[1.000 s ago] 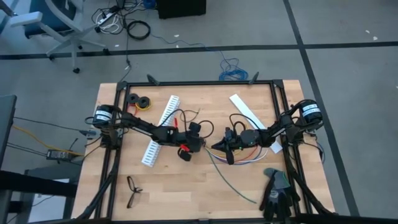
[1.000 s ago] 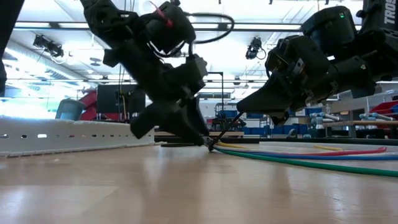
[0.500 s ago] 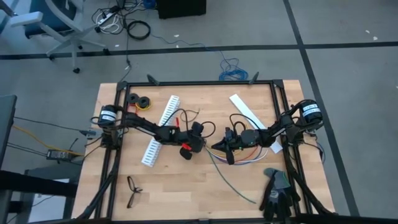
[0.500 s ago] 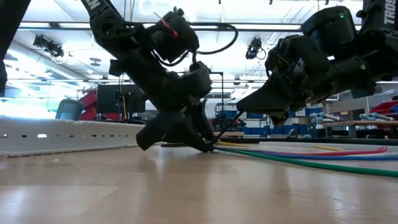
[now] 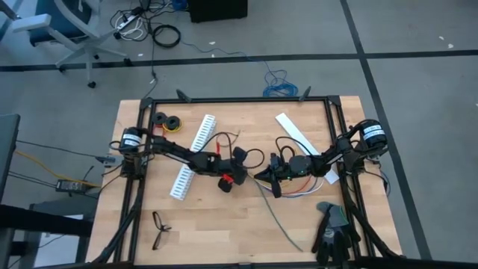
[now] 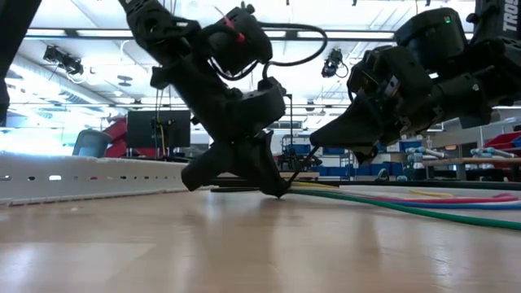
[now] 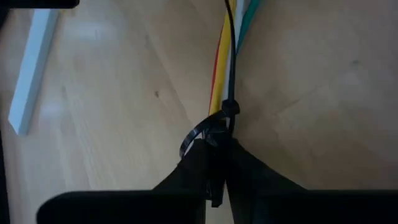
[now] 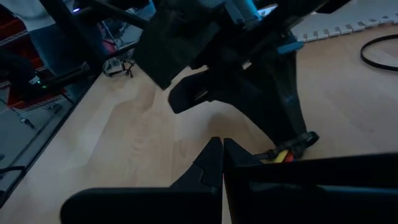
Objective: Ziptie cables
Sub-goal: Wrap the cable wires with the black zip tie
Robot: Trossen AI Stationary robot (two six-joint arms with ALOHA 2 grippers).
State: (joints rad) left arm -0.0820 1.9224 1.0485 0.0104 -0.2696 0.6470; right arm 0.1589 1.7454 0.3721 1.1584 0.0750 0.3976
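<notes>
Tightening looks like the step in hand: in the left wrist view the left gripper (image 7: 217,180) has its 2 fingers closing on the end of the cable bundle at a ziptie (image 7: 208,134) that loops around the cables (image 7: 224,68), right where the yellow, red and green wires gather. Compared with the frames from 1 second and half a second back, the left gripper (image 5: 237,172) has hardly shifted in the high view, and in the low view it has tipped over so its tips now sit down at the wood beside the bundle's end. The green wire trailing toward the near edge has also shifted its line a little, which suggests the bundle is being dragged as the strap is pulled. I judge the loop is partly cinched, not yet snug, since an open black loop shows beside the wires.

The right gripper (image 5: 263,176) has not moved across the 3 moments; it sits just beside the left one, its fingers together, and I cannot tell whether they pinch the cables. The cables fan out from this meeting point toward the right side of the worktop
</notes>
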